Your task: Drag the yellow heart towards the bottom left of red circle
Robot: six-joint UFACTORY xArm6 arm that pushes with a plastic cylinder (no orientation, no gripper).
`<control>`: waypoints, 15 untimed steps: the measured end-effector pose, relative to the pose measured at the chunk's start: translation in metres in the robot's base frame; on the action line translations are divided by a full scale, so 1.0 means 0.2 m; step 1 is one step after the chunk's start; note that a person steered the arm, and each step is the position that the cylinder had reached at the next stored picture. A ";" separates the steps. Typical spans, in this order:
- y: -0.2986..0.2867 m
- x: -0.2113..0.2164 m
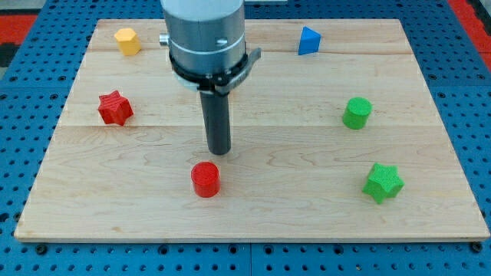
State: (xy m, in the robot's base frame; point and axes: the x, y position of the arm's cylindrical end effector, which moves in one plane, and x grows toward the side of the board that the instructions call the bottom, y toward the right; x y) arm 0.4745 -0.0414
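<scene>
The red circle (205, 179) stands on the wooden board toward the view's bottom, left of centre. A yellow block (127, 41) sits near the board's top left corner; its shape looks like a hexagon. My tip (219, 151) is at the end of the dark rod, just above and slightly right of the red circle, a small gap apart from it. The tip is far from the yellow block.
A red star (115, 107) lies at the left. A blue triangle (308, 41) is at the top right of centre. A green cylinder (357, 113) and a green star (382, 182) are at the right. The board's edge (245, 236) runs along the bottom.
</scene>
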 end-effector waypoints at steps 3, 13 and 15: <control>-0.24 -0.51; 0.16 -0.46; 0.13 -0.31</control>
State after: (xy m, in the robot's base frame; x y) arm 0.4121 -0.0149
